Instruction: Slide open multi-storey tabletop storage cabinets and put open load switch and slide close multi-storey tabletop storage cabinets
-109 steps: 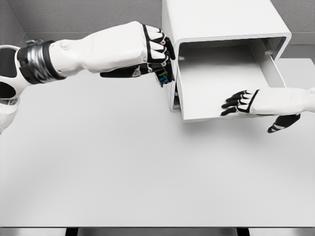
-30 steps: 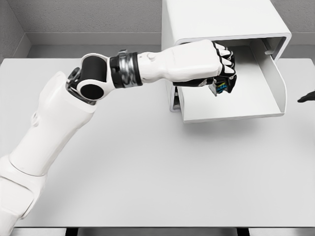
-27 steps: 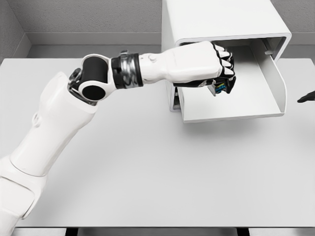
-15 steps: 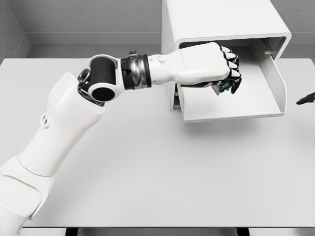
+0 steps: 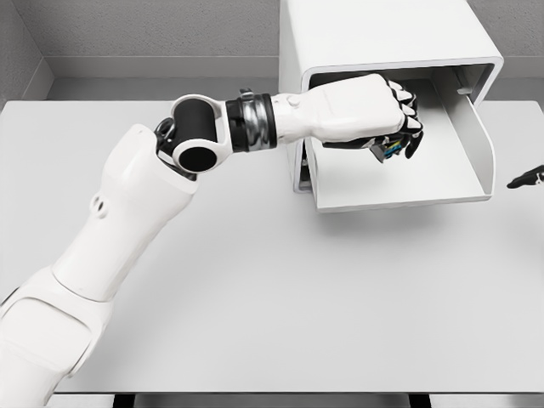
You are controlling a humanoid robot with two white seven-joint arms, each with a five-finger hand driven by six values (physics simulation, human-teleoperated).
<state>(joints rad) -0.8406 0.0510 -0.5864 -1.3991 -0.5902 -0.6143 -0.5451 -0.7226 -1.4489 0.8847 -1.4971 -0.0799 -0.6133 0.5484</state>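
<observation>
Fingers of your left hand (image 5: 382,115) are curled tight on the load switch (image 5: 388,151), holding it over the open drawer (image 5: 442,183) of the cabinet (image 5: 374,34). You're mid-placement. Next: lower it, let go onto the drawer floor, pull out, then push the drawer shut. Right hand (image 5: 527,178) only shows fingertips at the edge; can't tell its state.

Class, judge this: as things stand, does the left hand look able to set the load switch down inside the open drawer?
Probably yes. The left hand already holds the load switch over the open drawer, whose floor below looks bare.
</observation>
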